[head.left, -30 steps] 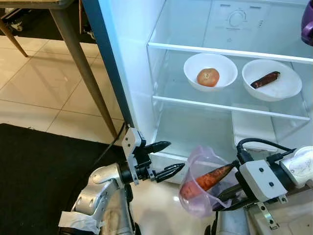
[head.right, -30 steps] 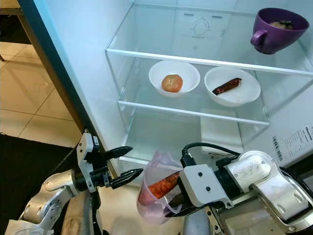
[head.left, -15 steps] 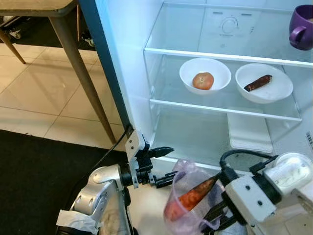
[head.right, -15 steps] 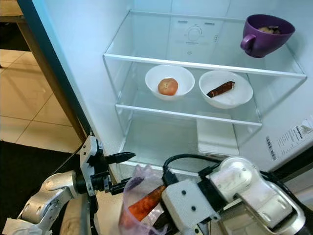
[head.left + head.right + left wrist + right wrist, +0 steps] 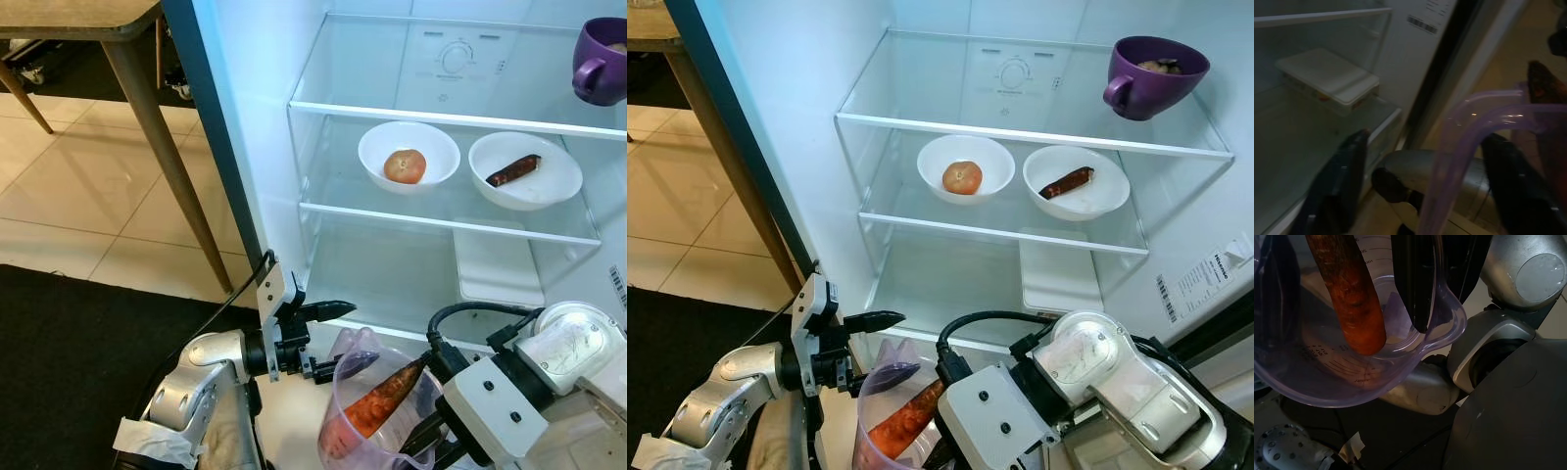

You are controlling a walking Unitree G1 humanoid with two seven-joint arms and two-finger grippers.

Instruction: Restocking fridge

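Observation:
My right gripper (image 5: 423, 443) is shut on the wall of a clear purple measuring jug (image 5: 364, 433), low in front of the open fridge. One of its black fingers (image 5: 1415, 284) sits inside the rim. An orange carrot (image 5: 380, 403) leans upright in the jug. My left gripper (image 5: 351, 335) stands open at the jug's left side. Its two fingers (image 5: 1337, 186) straddle the jug's purple handle (image 5: 1469, 127) without closing on it. The fridge's lower shelf (image 5: 392, 274) lies just beyond.
On the middle shelf, one white bowl (image 5: 431, 142) holds a round tomato (image 5: 405, 165) and another white bowl (image 5: 549, 181) holds a dark root. A purple cup (image 5: 600, 61) stands on the top shelf, a white box (image 5: 497, 262) on the lower one. Wooden table leg (image 5: 167, 147) and black rug (image 5: 78, 343) on the left.
The right gripper has brought the jug to the left, up to the left gripper, whose fingers now straddle its handle. The camera has shifted slightly.

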